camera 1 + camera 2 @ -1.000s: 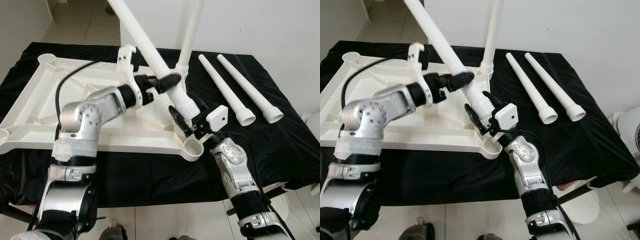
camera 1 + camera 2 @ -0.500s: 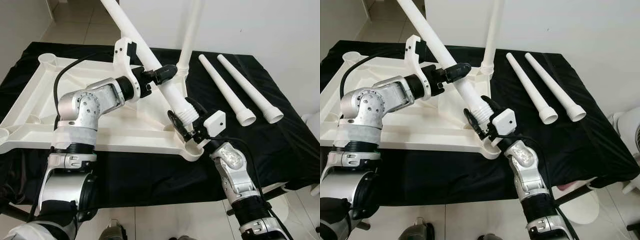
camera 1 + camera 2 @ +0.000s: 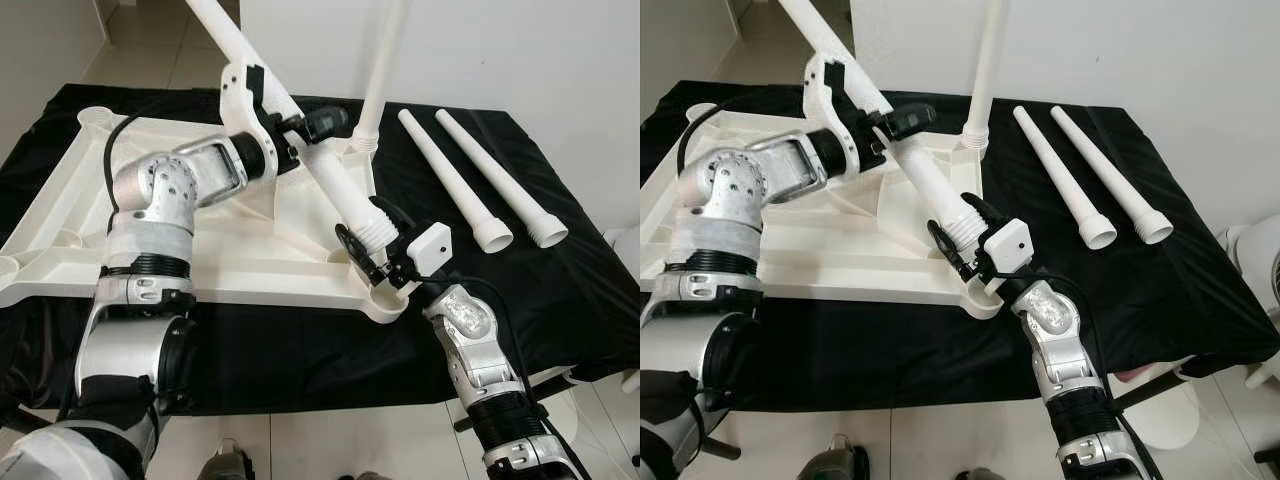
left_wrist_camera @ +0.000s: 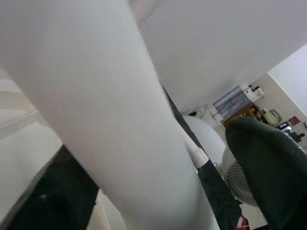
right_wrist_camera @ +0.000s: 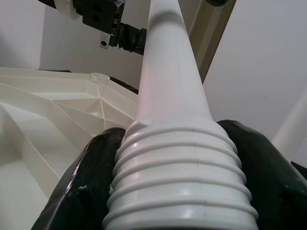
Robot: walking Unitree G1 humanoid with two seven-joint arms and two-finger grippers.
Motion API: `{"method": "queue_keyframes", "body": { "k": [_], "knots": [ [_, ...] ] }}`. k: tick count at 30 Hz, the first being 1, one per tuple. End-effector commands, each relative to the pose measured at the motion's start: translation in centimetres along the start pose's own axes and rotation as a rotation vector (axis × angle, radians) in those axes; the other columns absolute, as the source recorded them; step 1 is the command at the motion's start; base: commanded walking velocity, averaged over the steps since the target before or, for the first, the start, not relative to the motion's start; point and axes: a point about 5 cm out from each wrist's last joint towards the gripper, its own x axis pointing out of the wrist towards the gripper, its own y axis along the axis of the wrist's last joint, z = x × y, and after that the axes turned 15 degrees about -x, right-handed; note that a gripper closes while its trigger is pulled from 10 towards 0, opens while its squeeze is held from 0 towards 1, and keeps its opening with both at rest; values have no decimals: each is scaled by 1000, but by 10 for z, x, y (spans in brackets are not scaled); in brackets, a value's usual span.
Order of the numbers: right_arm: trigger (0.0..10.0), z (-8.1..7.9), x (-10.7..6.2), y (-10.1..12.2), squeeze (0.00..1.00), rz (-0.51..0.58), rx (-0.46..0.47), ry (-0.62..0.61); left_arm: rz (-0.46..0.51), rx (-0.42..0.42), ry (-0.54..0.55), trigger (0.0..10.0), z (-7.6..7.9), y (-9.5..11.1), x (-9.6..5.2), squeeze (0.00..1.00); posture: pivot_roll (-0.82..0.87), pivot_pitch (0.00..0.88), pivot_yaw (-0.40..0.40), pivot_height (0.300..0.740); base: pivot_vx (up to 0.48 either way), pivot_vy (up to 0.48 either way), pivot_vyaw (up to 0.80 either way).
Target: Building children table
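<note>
A white children's table top (image 3: 150, 250) lies upside down on a black cloth. A white table leg (image 3: 335, 185) leans steeply to the left over it. Its threaded end (image 5: 177, 177) hangs just above the near right corner socket (image 3: 385, 300). My right gripper (image 3: 372, 245) is shut on that threaded end, with a black finger (image 5: 76, 191) on each side. My left gripper (image 3: 310, 128) is shut on the leg's shaft (image 4: 110, 120) higher up. Another leg (image 3: 380, 70) stands upright in the far right corner socket.
Two loose white legs (image 3: 455, 180) (image 3: 500, 180) lie side by side on the cloth to the right of the table top. A white round fan-like thing (image 3: 1255, 260) stands beyond the cloth's right edge. A white wall rises behind, and tiled floor lies in front.
My left gripper has moved up and away along the leg. The leg's upper end has swung further to the left, while the threaded end stayed by the corner socket in my right gripper.
</note>
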Motion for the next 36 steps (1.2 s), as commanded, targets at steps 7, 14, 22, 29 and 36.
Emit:
{"method": "queue_keyframes", "body": {
  "k": [7,14,22,29,36],
  "knots": [
    [10000,1,-3,-2,0,-13,-19,3,40,-7,-10,0,5,7,3,0,53,38,-51,740,0,0,0],
    [10000,1,-2,-3,0,-24,-20,-16,69,-36,-4,0,4,10,4,0,54,43,-52,740,0,0,0],
    [10000,6,1,-5,1000,-29,33,-68,67,-76,-7,10000,9,11,5,0,56,54,-57,740,0,0,0],
    [10000,11,5,-7,1000,-61,82,-111,120,67,-14,10000,17,16,1,0,61,53,-60,740,0,0,0],
    [10000,16,13,-15,0,-186,116,-110,208,342,32,10000,27,9,0,0,62,54,-63,740,0,0,0]
  ]
}}
